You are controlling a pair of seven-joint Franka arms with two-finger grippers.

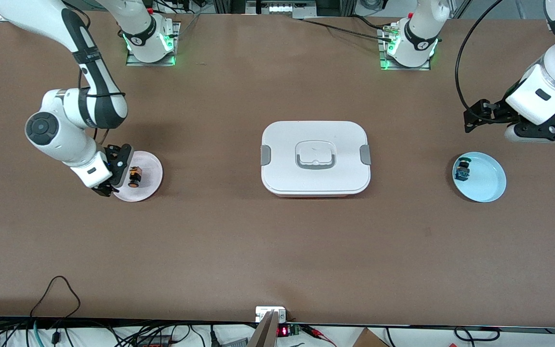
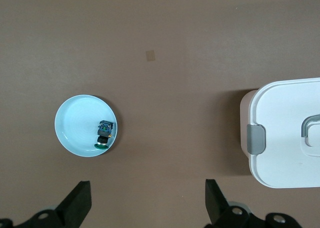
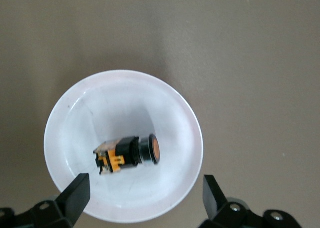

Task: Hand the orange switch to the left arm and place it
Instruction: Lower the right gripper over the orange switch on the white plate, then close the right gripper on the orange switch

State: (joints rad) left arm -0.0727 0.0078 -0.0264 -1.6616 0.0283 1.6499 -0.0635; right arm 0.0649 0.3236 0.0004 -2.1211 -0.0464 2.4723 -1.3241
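The orange switch (image 1: 135,176) lies on its side on a small white plate (image 1: 148,166) toward the right arm's end of the table. In the right wrist view the switch (image 3: 127,153) shows its black body and orange cap on the plate (image 3: 120,88). My right gripper (image 1: 116,177) hangs open and empty low over that plate's edge, its fingers (image 3: 77,193) apart and beside the switch, not touching it. My left gripper (image 1: 475,118) is open and empty in the air near the blue plate. The white box (image 1: 315,158) stands shut at the table's middle, between the two plates.
A light blue plate (image 1: 487,180) toward the left arm's end holds a green-blue topped switch (image 1: 462,169). Both show in the left wrist view, the plate (image 2: 75,123) and the switch (image 2: 104,134), with the box's corner (image 2: 285,133). Cables line the table's near edge.
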